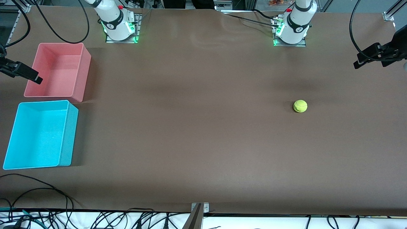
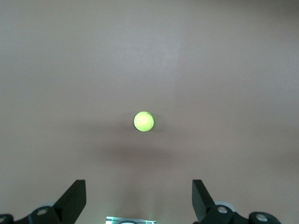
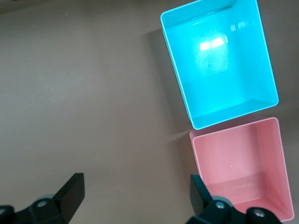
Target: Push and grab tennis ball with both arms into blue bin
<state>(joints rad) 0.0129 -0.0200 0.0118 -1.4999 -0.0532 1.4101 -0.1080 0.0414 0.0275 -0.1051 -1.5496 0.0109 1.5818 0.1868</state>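
The tennis ball (image 1: 300, 106) lies alone on the brown table toward the left arm's end, nearer the front camera than the left arm's base (image 1: 292, 30). From high above the table, my left gripper (image 2: 138, 200) looks down on the ball (image 2: 144, 121); it is open, its black fingers (image 2: 74, 198) wide apart with nothing between them. The blue bin (image 1: 68, 136) stands at the right arm's end, empty. My right gripper (image 3: 135, 198) hangs high over bare table beside the bins, open and empty. The blue bin (image 3: 219, 70) shows in its view. Both grippers show in the front view.
A pink bin (image 1: 79, 73), empty, stands against the blue bin, farther from the front camera; it also shows in the right wrist view (image 3: 238, 172). My black grippers reach in at both table ends (image 1: 22, 72) (image 1: 378, 54). Cables run along the near table edge (image 1: 47, 190).
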